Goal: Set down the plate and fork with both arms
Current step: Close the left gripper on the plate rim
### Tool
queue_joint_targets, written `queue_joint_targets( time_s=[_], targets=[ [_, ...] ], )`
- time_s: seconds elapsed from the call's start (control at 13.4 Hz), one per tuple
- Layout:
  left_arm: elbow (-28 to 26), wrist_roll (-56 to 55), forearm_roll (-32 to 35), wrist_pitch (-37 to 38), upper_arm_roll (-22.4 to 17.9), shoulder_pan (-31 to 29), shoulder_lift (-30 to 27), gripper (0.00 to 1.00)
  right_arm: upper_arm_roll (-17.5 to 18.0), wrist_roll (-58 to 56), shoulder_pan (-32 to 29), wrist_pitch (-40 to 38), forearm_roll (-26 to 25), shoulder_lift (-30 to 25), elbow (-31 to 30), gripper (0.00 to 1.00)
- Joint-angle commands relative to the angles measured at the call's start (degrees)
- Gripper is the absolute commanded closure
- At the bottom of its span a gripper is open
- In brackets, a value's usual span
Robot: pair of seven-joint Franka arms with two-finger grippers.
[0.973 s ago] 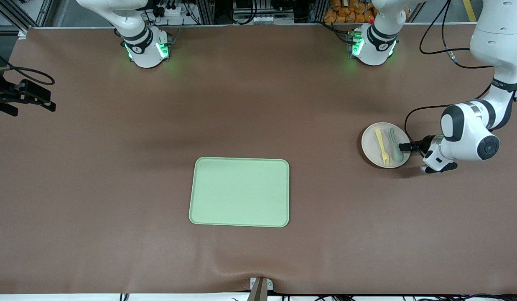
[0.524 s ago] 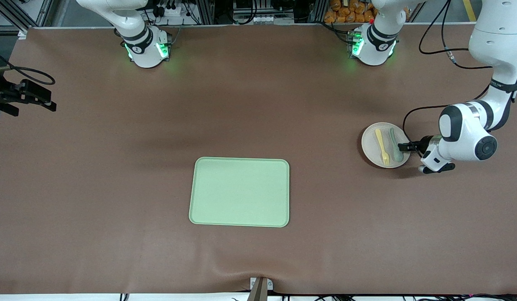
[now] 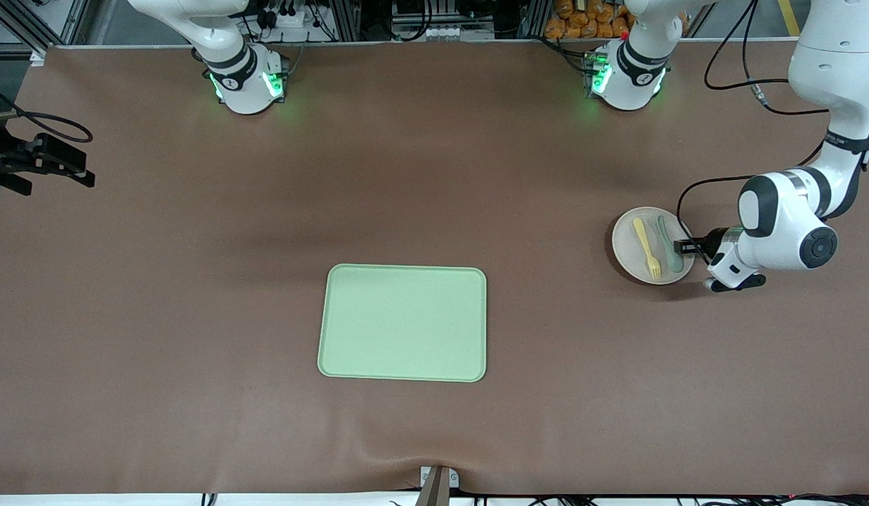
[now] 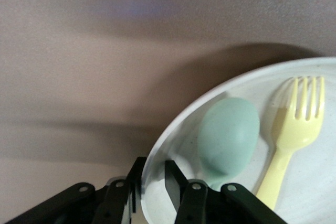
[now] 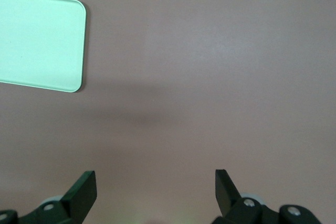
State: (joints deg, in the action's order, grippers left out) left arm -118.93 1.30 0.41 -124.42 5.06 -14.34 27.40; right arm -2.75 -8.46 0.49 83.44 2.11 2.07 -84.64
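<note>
The small off-white plate (image 3: 627, 246) sits toward the left arm's end of the table. It carries the pale yellow fork (image 3: 647, 247) and a grey-green spoon (image 3: 667, 242) side by side. My left gripper (image 3: 680, 247) is closing on the plate's rim at the spoon's side. In the left wrist view the left gripper (image 4: 153, 179) straddles the plate's rim (image 4: 173, 129), with the spoon's bowl (image 4: 228, 137) and the fork (image 4: 294, 129) just past it. A shadow lies under the plate's edge. My right gripper (image 3: 55, 169) waits open and empty over the right arm's end of the table, and it also shows in the right wrist view (image 5: 155, 187).
A rectangular light-green tray (image 3: 403, 323) lies in the middle of the table, nearer to the front camera than the plate; its corner shows in the right wrist view (image 5: 37, 40). Brown mat covers the table. A black cable trails beside the left wrist.
My left gripper has closed in on the plate's rim. The plate, with fork and spoon, has shifted slightly toward the left arm's end. The right arm has barely moved.
</note>
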Motion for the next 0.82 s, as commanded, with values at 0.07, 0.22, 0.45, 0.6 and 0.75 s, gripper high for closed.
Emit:
queue_joint_targets(
  time_s=[0.07, 0.22, 0.45, 0.6, 0.75],
  targets=[
    [-0.4, 1.9, -0.2, -1.0, 0.0, -0.1, -0.3, 1.0, 0.6, 0.3, -1.1, -0.6, 1.0, -0.6, 0.0, 0.0],
    [0.4, 3.3, -0.3, -1.0, 0.1, -0.3, -0.3, 1.0, 0.6, 0.3, -1.2, -0.6, 1.0, -0.7, 0.0, 0.0],
    [1.4, 4.6, -1.2, -1.0, 0.7, -0.5, -0.4, 1.0, 0.5, 0.3, -1.2, -0.6, 1.0, -0.6, 0.0, 0.0],
    [2.2, 5.1, -3.1, -1.0, 1.6, -0.7, -0.5, 1.0, 0.5, 0.3, -1.1, -0.6, 1.1, -0.7, 0.0, 0.0],
    [2.6, 7.8, -5.5, -0.8, 2.7, -0.8, -0.9, 1.0, 0.5, 0.3, -1.2, -0.6, 1.0, -0.6, 0.0, 0.0]
  ],
)
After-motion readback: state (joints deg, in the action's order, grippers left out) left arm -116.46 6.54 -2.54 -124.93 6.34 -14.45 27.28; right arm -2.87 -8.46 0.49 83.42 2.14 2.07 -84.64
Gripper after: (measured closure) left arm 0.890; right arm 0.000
